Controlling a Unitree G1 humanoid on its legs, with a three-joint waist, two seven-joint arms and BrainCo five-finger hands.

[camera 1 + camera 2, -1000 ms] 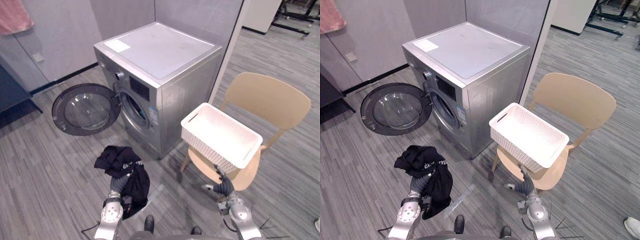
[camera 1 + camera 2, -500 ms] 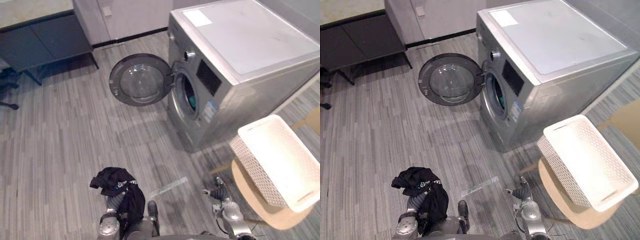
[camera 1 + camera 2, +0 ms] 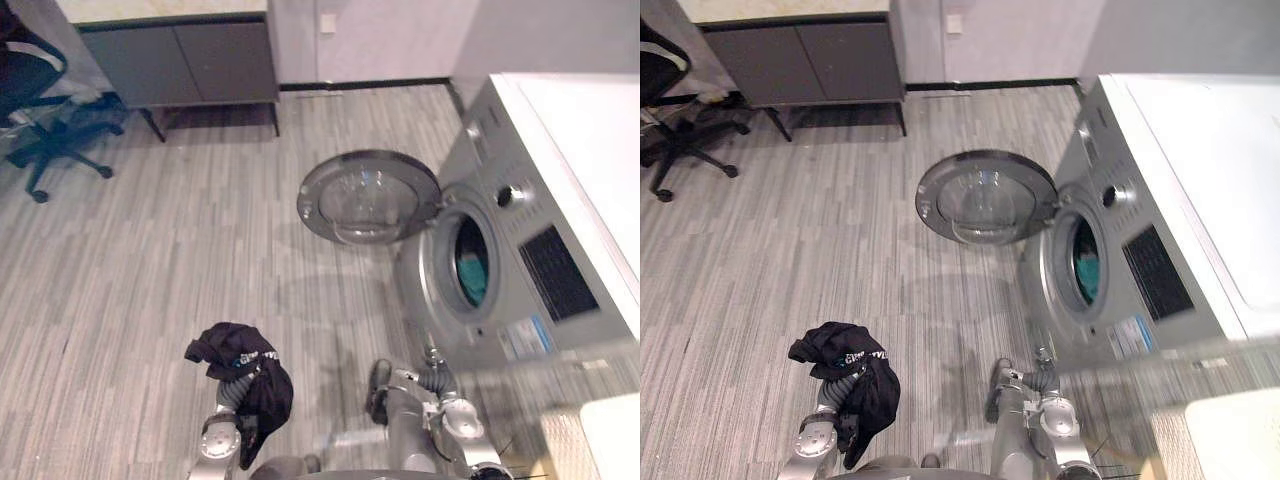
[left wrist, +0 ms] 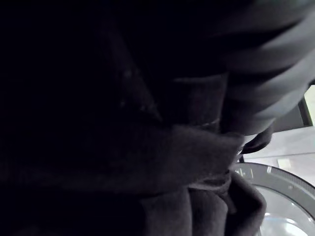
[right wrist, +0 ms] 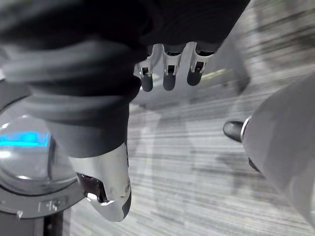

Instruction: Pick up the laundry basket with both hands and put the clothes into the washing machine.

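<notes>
A black garment [image 3: 238,360] is draped over my left hand [image 3: 231,392], low at the lower left above the floor; dark cloth [image 4: 197,162] covers that hand in the left wrist view. My right hand [image 3: 432,378] hangs low at the lower middle, its fingers [image 5: 167,73] straight and holding nothing. The silver washing machine [image 3: 540,260] stands at the right with its round door [image 3: 368,195] swung open. A teal cloth [image 3: 474,280] lies inside the drum. A corner of the white laundry basket [image 3: 590,440] shows at the lower right.
A dark cabinet [image 3: 180,60] stands against the far wall. A black office chair [image 3: 40,110] is at the upper left. Grey wood-look floor stretches between me and the machine's door.
The camera has swung to the left: the machine now sits at the right edge and the basket has slid to the lower right corner. The garment stays on my left hand.
</notes>
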